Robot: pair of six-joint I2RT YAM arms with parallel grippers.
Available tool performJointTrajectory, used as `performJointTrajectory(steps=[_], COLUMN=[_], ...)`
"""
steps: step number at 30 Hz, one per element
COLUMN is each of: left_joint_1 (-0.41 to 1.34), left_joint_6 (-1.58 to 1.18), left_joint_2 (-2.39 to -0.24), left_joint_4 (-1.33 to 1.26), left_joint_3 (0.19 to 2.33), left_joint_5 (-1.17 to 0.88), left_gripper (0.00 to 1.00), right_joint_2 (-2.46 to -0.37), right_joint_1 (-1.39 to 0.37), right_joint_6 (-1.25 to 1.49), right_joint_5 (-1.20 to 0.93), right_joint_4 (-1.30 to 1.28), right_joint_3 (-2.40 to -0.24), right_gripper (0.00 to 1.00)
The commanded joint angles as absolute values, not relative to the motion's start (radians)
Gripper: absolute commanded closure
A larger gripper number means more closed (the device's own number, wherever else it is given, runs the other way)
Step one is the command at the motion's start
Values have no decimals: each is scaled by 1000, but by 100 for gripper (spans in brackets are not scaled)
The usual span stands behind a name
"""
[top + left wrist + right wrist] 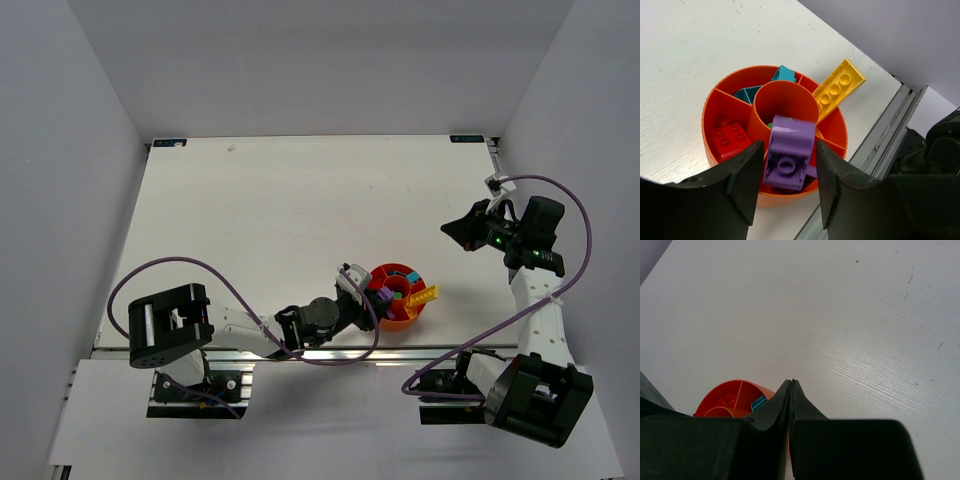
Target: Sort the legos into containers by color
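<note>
**purple brick (787, 160) inside left gripper (788, 150), at the tray (715, 95)**

brick is in the air between the fingers, above the tray. jaws sit close on both sides, can't tell if they actually grip it. yellow plate (840, 87) leans out over the rim. red brick (730, 140) and cyan pieces (747, 94) in separate wedges. right gripper (791, 390) pinched tight, empty, over the table (840, 315), well apart from the tray.

Bright, even, diffuse light from above. Only faint soft shadows on white table (280, 200). Streaky sheen across table in right wrist view. Small highlights on glossy orange tray (710, 125). Near fingers (745, 185) dark, soft-edged, out of focus; tray sharp. Top view coarse, small detail lost.
</note>
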State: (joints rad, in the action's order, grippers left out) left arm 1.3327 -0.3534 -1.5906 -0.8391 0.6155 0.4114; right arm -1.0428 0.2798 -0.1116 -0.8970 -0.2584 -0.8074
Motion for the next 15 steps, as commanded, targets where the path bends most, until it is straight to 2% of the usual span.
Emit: performJointTrajectory(steps=[1, 3, 5, 15], left_joint_1=[1339, 1348, 1348, 1348], left_joint_6=[-351, -348, -345, -301], left_joint_2=[-1575, -1575, -1574, -1528], left_joint_4=[-836, -831, -831, -825], left_joint_3=[623, 626, 629, 658], left_joint_5=[430, 431, 433, 410], left_gripper=[44, 37, 36, 36], right_joint_2=[-1051, -1051, -1049, -1055], right_joint_1=[284, 285, 285, 287], right_joint_6=[-118, -118, -120, -143], right_joint_5=[-925, -925, -930, -960], right_joint_4=[-235, -235, -233, -245], right_joint_3=[-808, -810, -810, -810], right_gripper=[100, 100, 100, 100])
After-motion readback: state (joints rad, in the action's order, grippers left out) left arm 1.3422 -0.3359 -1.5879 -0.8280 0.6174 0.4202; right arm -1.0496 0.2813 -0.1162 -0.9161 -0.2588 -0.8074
